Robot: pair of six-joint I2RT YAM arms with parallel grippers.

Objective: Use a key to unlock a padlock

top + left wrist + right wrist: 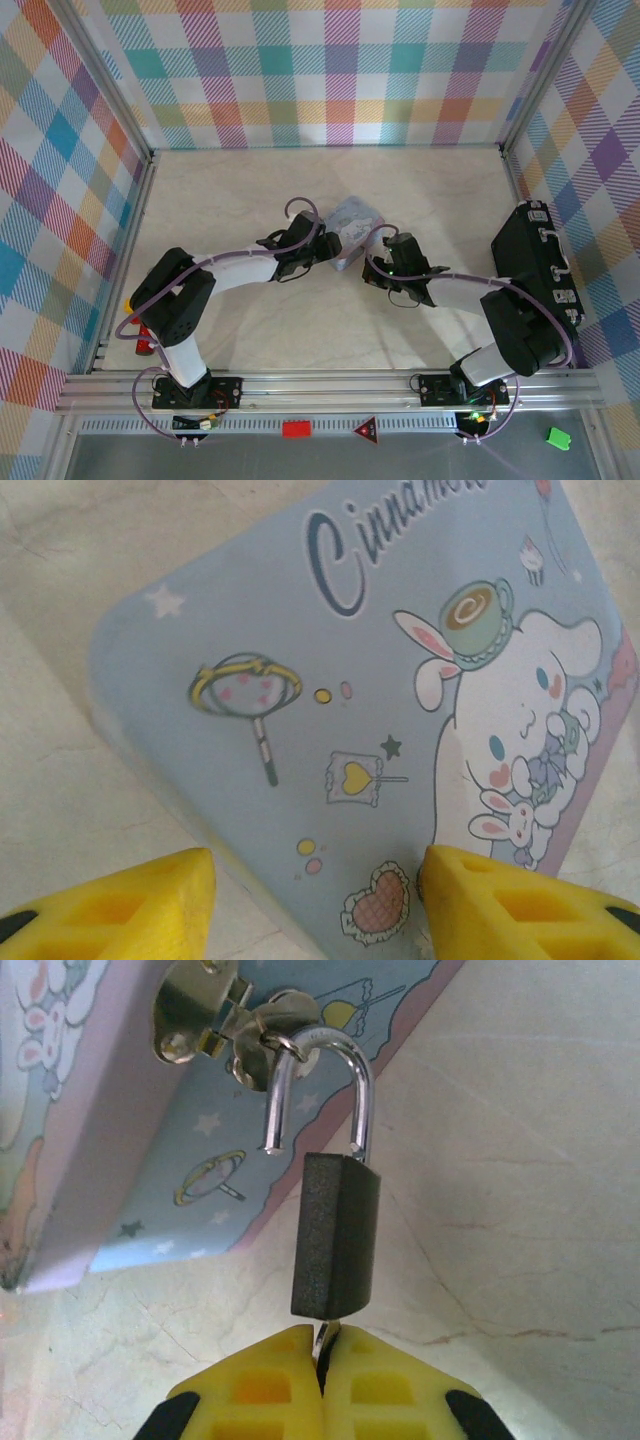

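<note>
The padlock [335, 1235], a small dark body with a silvery shackle [345, 1055], hangs from the metal hasp [195, 1015] of a pale blue cartoon tin [355, 222]. One shackle leg stands free of the body. My right gripper [322, 1360] is shut on the key [322, 1335], whose blade is in the bottom of the lock. My left gripper [318, 900] stands open over the tin's [330, 680] near edge. One of its yellow fingers [140, 905] is above the table and the other is over the lid. In the top view the left gripper [325, 248] and the right gripper [385, 262] flank the tin.
A black case [535, 260] lies at the right wall. A red stick with a yellow knob [143, 338] lies by the left arm's base. Plaid walls and aluminium posts enclose the marbled table [250, 200].
</note>
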